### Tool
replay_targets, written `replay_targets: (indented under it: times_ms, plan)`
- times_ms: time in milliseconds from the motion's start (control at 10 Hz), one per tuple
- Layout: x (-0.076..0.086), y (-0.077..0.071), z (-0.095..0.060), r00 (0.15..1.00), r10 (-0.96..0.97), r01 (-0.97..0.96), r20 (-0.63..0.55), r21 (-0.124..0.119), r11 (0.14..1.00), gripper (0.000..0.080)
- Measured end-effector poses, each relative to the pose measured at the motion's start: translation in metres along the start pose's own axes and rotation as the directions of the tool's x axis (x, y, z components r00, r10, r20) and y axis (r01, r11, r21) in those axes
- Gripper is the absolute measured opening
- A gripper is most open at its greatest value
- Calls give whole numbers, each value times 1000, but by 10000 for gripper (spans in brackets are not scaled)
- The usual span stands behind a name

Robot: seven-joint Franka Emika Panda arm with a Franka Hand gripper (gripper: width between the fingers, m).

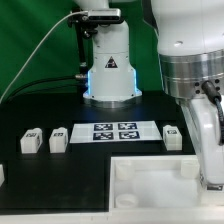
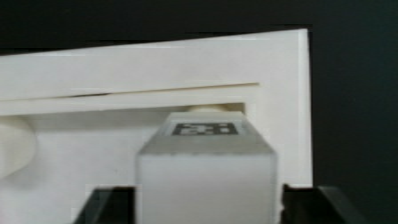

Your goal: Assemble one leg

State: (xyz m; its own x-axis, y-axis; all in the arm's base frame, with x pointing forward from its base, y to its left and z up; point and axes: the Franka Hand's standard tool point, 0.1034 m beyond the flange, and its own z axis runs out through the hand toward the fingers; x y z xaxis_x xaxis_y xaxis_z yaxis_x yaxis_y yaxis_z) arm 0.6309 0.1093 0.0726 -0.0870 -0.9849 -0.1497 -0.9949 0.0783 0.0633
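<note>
Your hand (image 2: 199,200) is part open around the small white tagged plastic leg (image 2: 205,165), over the large white square panel (image 2: 160,80) for socket insertion.

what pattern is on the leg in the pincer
A black-and-white square tag on a white leg; clearest in the wrist view.

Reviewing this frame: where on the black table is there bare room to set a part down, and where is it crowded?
Bare black table lies at the exterior view's left, between the robot base and two loose legs. It is crowded from the marker board across to the large white panel, where the pincer is part open around a leg.
</note>
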Motion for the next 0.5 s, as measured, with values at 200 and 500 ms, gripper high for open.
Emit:
replay_targets:
  times_ms: [200,500]
  plan:
    - [-4,3,4,970,-240,240,-26,1,971,586]
    - [-13,2,1,784,-619,619,-41,-14,785,645]
